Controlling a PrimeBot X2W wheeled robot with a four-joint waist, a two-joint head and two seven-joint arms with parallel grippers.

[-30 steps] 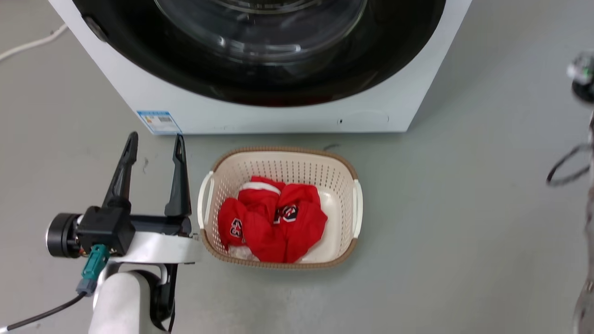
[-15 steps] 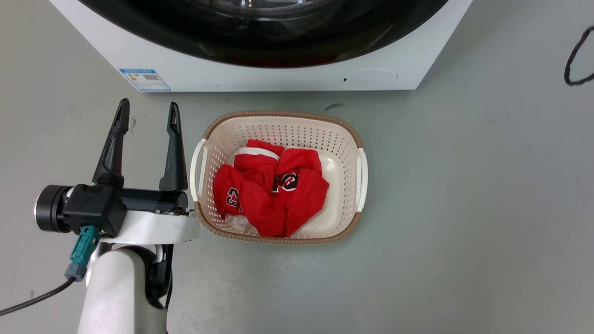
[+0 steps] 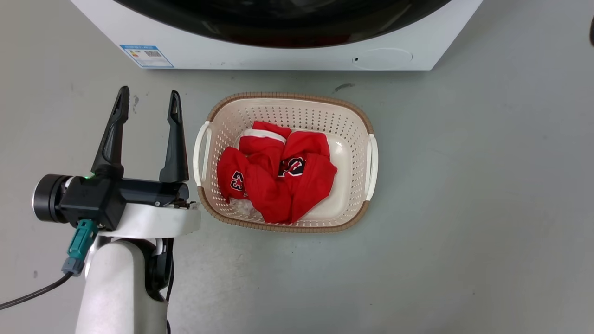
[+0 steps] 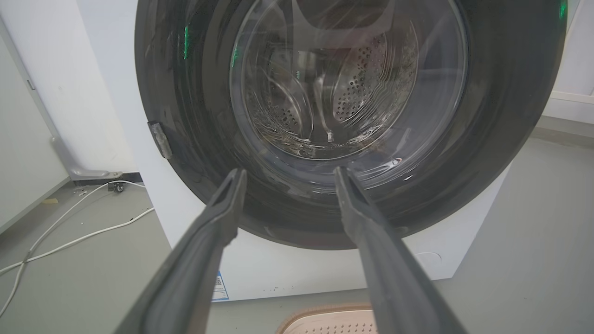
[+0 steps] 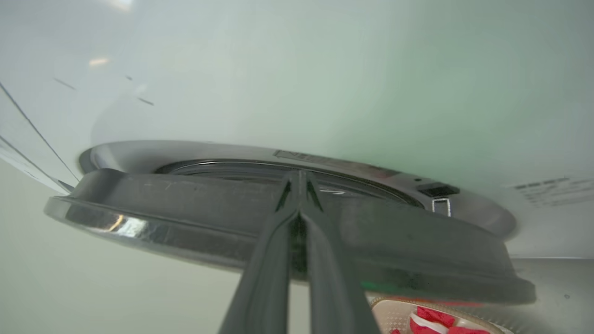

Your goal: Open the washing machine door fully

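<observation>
The washing machine door (image 4: pixel 510 116) is a glossy black ring around a clear bulging window, and the steel drum shows through the glass. My left gripper (image 4: pixel 288 172) is open in front of the door's lower part, apart from it. From the head view only the door's black lower edge (image 3: pixel 287 28) shows at the top, with the left gripper (image 3: pixel 148 95) open low on the left above the floor. In the right wrist view the door (image 5: pixel 185 218) is edge-on, standing a little off the white front. My right gripper (image 5: pixel 299 174) is shut, tips at that rim.
A beige perforated basket (image 3: pixel 287 96) with red clothes (image 3: pixel 278 181) sits on the grey floor just in front of the machine, right of my left gripper. White cables (image 4: pixel 69 232) lie on the floor left of the machine. A blue label (image 3: pixel 146 55) marks its lower left corner.
The head camera has tilted down, so the machine slid up the picture and less of the door shows. The left gripper stays open in about the same place.
</observation>
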